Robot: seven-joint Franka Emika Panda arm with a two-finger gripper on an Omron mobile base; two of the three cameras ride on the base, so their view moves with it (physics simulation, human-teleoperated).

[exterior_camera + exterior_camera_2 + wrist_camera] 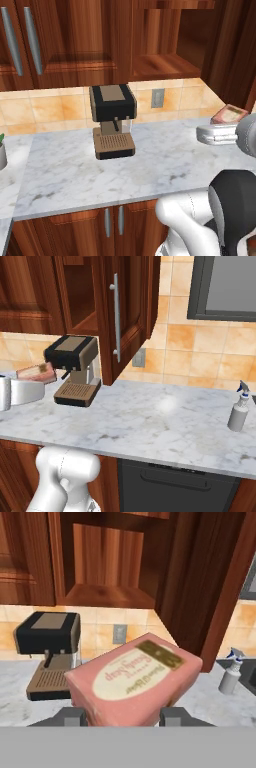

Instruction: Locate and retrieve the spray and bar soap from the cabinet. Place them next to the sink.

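Gripping bar soap (pixel 134 681) in hand (pixel 125 716)

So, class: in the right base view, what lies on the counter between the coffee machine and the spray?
Nothing stands there. Between the coffee machine and the spray runs bare marble counter, under the open cabinet door.

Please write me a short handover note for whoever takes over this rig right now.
Gripper: shut on the bar soap, carried above the counter, clear of the cabinet.
Spray: already standing upright on the counter at the right end.
Cabinet: door open, shelf bare where visible.
Done: both items are out of the cabinet.
Left: set the bar soap down by the spray; the sink itself is hard to make out from here.
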